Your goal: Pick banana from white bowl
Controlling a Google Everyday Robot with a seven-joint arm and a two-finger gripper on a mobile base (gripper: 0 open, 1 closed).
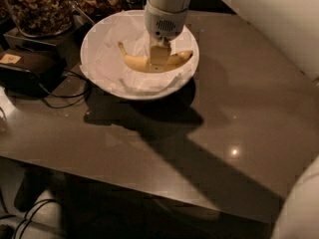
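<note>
The banana point(133, 62) is yellow and curved. It is held up over the middle of the white bowl point(99, 78), stem to the left and dark tip to the right, above crumpled white paper. My gripper point(159, 59) comes straight down from above the bowl and straddles the banana's middle, shut on it. One finger covers the banana's centre and the other is hidden behind it. The bowl stands at the back left of the dark table point(239, 108).
Two glass jars of nuts point(37, 9) point(97, 1) stand behind the bowl at the top left. A black box point(25, 68) with cables point(65, 98) sits left of the bowl. My white arm point(279, 19) crosses the top right. The table's front edge runs along the bottom.
</note>
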